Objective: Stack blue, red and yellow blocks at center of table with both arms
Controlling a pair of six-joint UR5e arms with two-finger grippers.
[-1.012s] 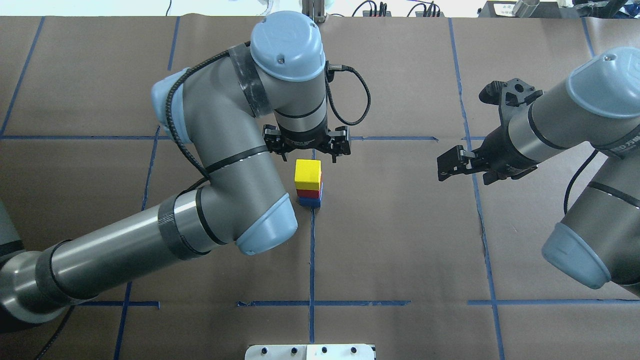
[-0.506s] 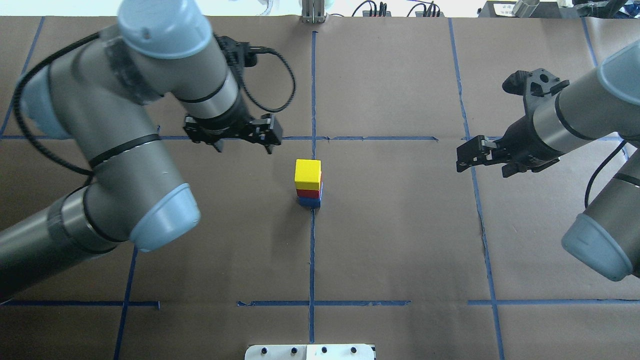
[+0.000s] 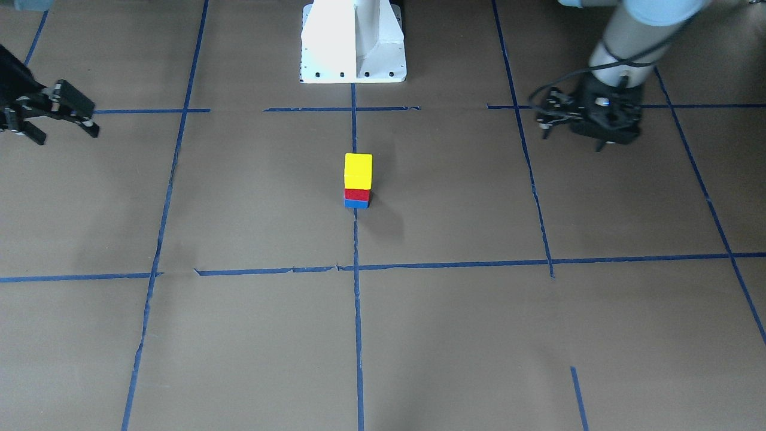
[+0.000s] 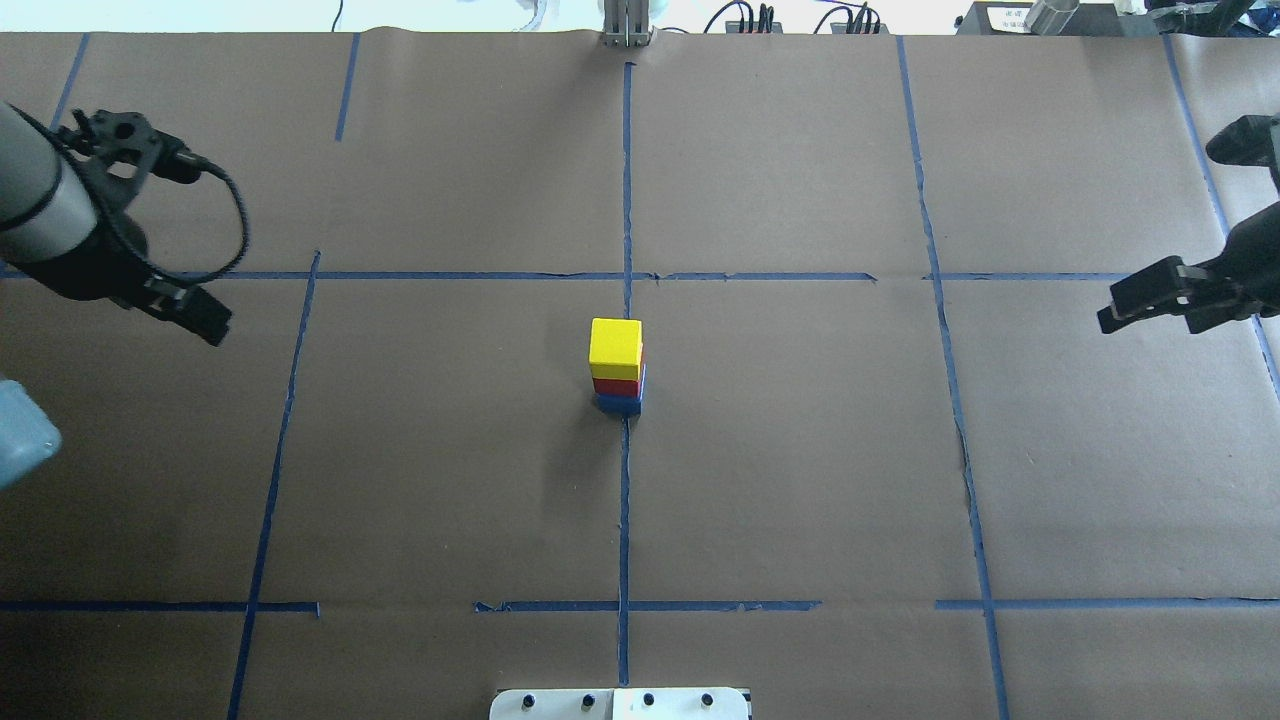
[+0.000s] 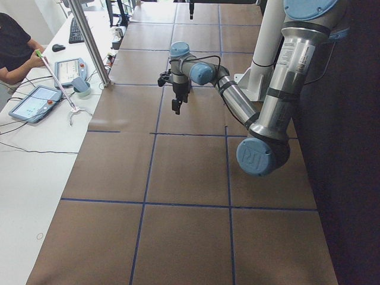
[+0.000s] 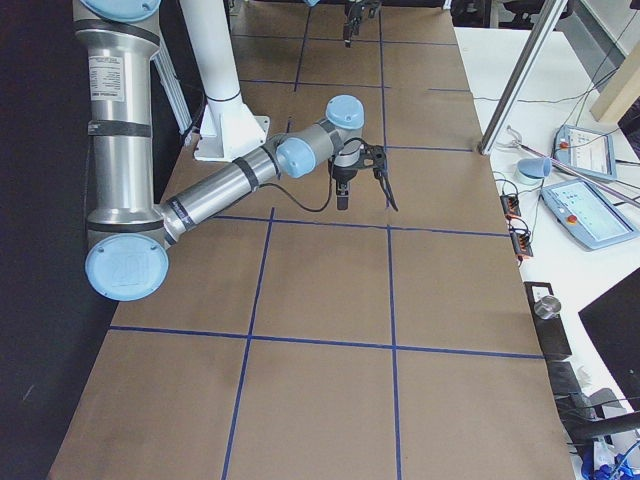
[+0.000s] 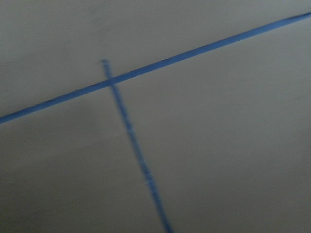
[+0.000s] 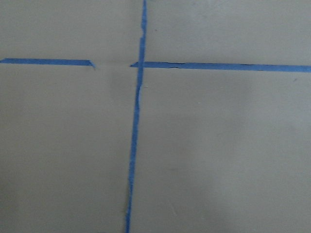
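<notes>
A stack stands at the table's centre on the blue tape line: the yellow block [image 4: 615, 343] on the red block [image 4: 616, 386] on the blue block [image 4: 618, 404]. It also shows in the front-facing view, with yellow [image 3: 358, 170], red [image 3: 357, 194] and blue [image 3: 356, 204]. My left gripper [image 4: 197, 312] is open and empty at the far left edge, well away from the stack; it also shows in the front-facing view [image 3: 573, 130]. My right gripper [image 4: 1125, 305] is open and empty at the far right edge; it also shows in the front-facing view [image 3: 66, 133]. Both wrist views show only paper and tape.
Brown paper with a grid of blue tape lines [image 4: 624, 500] covers the table. The robot's white base [image 3: 353, 42] stands at the near middle edge. Operators' tablets lie on the white surface along the table's far side.
My left arm has swung from just behind the stack out to the far left. My right arm has drawn back to the far right. The stack has not moved.
</notes>
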